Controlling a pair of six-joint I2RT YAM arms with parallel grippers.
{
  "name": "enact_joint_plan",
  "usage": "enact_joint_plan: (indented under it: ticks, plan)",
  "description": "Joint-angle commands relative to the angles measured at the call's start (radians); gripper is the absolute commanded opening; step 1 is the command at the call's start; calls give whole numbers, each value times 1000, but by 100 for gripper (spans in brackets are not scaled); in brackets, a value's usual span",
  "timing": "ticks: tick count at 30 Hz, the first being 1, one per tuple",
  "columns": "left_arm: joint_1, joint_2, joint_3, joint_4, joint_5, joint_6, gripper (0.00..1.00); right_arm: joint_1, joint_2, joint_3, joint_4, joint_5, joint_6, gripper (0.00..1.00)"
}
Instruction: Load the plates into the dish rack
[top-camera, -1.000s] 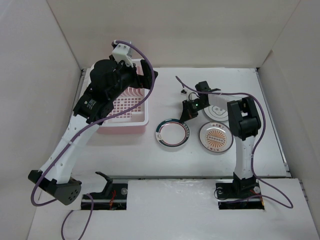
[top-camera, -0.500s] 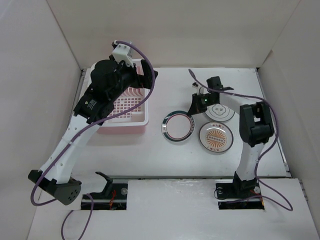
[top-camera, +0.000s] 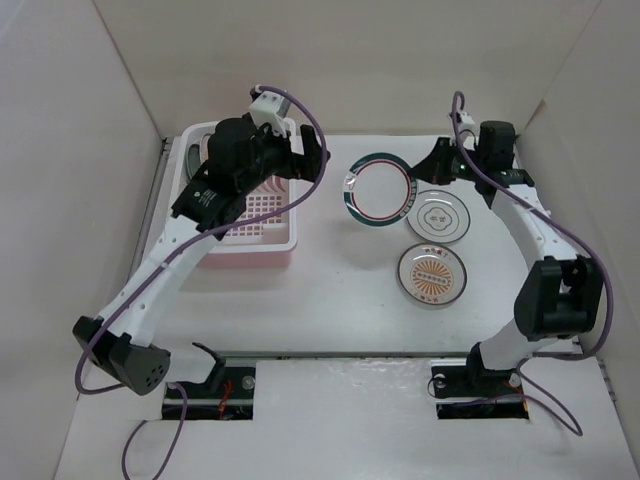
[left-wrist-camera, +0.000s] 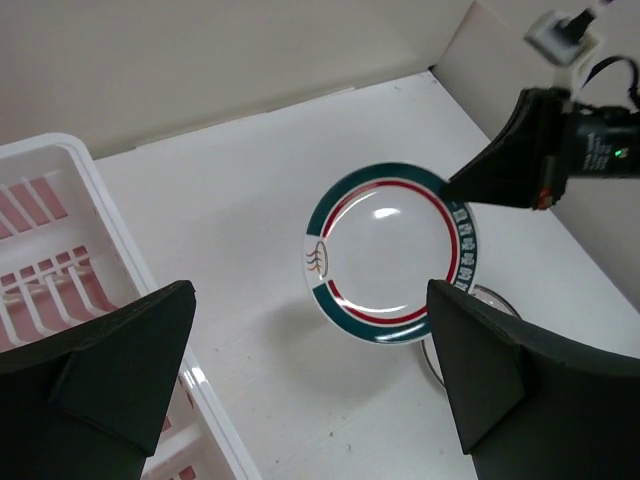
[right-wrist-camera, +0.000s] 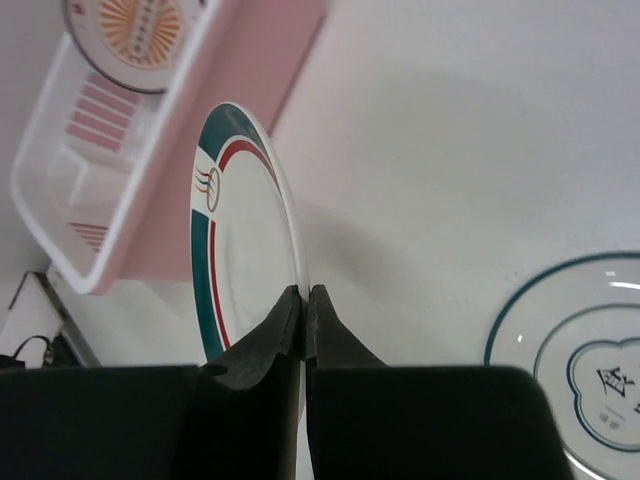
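Nearest to you, one sunburst plate lies flat on the tabletop, the grey-rimmed plate just behind it. Further back, your right tool is pinched tight on the rim of the green-rimmed plate and holds it in the air, near the dish rack but not over it. Your left tool is wide open and empty, facing this plate. I judge this the carrying step; next you must close your left tool on the plate's rim and take it over from the right tool.
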Motion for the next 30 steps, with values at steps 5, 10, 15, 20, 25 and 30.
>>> enact_joint_plan:
  ticks: [5, 10, 15, 20, 25, 30]
  plan:
    - [-5, 78, -31, 93, 137, 5, 100, -10, -157, -12, 298, -216, 163, 0]
    - [-23, 136, -40, 102, 170, 14, 100, -10, -170, -1, 329, -305, 177, 0]
    - [-34, 216, 2, 68, 237, 23, 93, -10, -181, -28, 471, -377, 268, 0]
    - [-34, 228, 2, 94, 294, 23, 69, -10, -204, -38, 510, -397, 290, 0]
    - [-34, 208, -43, 166, 369, 4, 28, 10, -204, -38, 510, -397, 290, 0]
    - [-34, 171, -79, 217, 443, -6, 0, 19, -195, -48, 519, -397, 290, 0]
